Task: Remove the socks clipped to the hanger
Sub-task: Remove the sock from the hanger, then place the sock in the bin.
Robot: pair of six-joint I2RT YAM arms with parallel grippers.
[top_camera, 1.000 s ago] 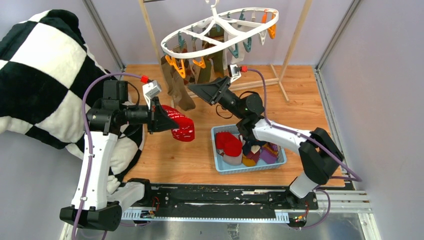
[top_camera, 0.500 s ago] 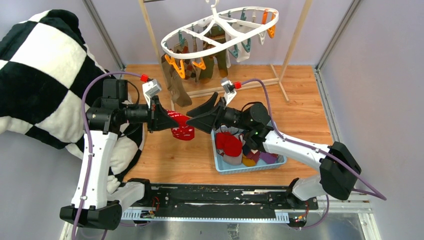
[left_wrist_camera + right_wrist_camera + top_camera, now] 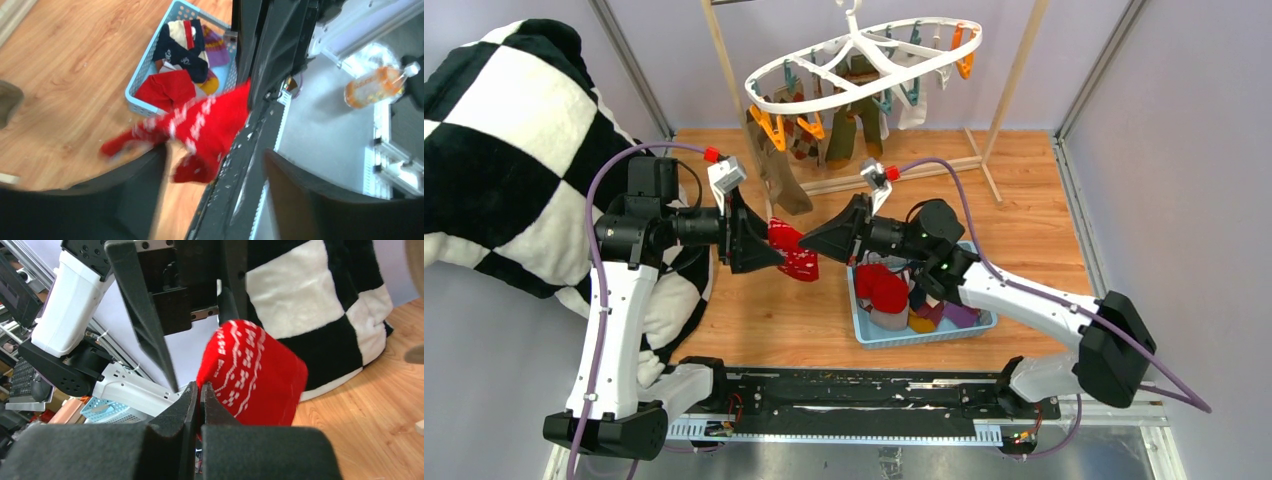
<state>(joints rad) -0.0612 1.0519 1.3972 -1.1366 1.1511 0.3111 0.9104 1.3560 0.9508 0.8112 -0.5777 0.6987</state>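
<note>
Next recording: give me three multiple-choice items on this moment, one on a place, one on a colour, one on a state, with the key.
1. Where does the blue basket sit?
A. on the wooden surface by the right arm
B. on the checked blanket
C. hung from the hanger
2. What colour is the sock between the two claws?
A. navy
B. red with white marks
C. olive
3. How is the right claw?
A. wide open
B. shut on the sock
C. out of view
Key: 1 A, the overhead view shows it on the wood beside that arm; 2 B, both wrist views show red with white marks; 3 B, its fingers meet on the sock's edge in its own view.
</note>
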